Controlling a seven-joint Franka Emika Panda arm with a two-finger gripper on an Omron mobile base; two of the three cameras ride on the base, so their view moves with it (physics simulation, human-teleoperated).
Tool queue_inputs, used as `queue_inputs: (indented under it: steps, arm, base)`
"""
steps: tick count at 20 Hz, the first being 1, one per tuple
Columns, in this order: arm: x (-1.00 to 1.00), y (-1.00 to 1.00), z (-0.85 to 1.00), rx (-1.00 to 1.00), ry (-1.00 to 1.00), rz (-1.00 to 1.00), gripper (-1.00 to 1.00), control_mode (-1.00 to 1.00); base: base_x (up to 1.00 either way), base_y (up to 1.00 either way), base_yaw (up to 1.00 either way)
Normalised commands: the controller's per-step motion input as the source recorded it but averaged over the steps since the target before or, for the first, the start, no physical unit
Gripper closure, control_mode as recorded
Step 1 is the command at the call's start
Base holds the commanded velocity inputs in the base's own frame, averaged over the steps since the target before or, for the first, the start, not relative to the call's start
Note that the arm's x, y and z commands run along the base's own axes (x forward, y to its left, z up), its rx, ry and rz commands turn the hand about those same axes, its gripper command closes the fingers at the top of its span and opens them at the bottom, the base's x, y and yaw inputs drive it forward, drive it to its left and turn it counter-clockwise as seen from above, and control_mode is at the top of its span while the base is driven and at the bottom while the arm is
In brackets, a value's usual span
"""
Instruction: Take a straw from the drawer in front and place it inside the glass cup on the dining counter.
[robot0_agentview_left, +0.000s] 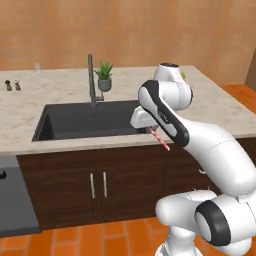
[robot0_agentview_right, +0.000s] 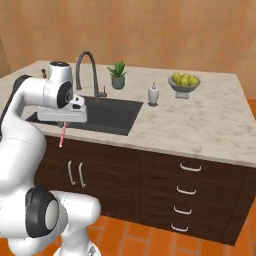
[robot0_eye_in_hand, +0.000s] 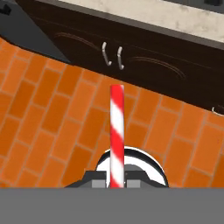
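Note:
My gripper (robot0_agentview_left: 153, 131) is shut on the straw (robot0_agentview_left: 161, 140), a red and white striped stick that slants down from the fingers in front of the counter's edge. From the right, the gripper (robot0_agentview_right: 63, 123) holds the straw (robot0_agentview_right: 62, 135) by its top end, just outside the sink's near rim. In the hand view the straw (robot0_eye_in_hand: 116, 127) points away over the orange brick floor. The glass cup (robot0_agentview_left: 37, 67) is a faint clear tumbler at the back edge of the dining counter (robot0_agentview_left: 30, 102), left of the faucet. The stack of drawers (robot0_agentview_right: 190, 161) under the counter is shut.
A dark sink (robot0_agentview_left: 85, 120) with a tall faucet (robot0_agentview_left: 91, 77) is set in the counter. A potted plant (robot0_agentview_right: 118, 75) stands behind it, and a soap dispenser (robot0_agentview_right: 153, 94) and a fruit bowl (robot0_agentview_right: 184, 83) stand to the right. Two shakers (robot0_agentview_left: 12, 85) sit far left. Cabinet doors (robot0_agentview_left: 98, 185) lie below.

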Motion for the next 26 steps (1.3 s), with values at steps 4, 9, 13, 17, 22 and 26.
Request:
queue_inputs:
  steps: [4,9,13,17,22,26]
  arm:
    - [0.00,0.00,0.00,0.00,0.00,0.00,1.00,1.00]
    - [0.00,0.00,0.00,0.00,0.00,0.00,1.00,1.00]
    - [0.00,0.00,0.00,0.00,0.00,0.00,1.00,1.00]
    - [0.00,0.00,0.00,0.00,0.00,0.00,1.00,1.00]
    - [0.00,0.00,0.00,0.00,0.00,0.00,1.00,1.00]
    - [0.00,0.00,0.00,0.00,0.00,0.00,1.00,1.00]
  base:
    - [0.00,1.00,-0.10]
    - [0.00,1.00,-0.08]
    - [0.00,1.00,-0.03]
    - [0.00,1.00,0.00]
    - [0.00,1.00,0.00]
    - [0.00,1.00,0.00]
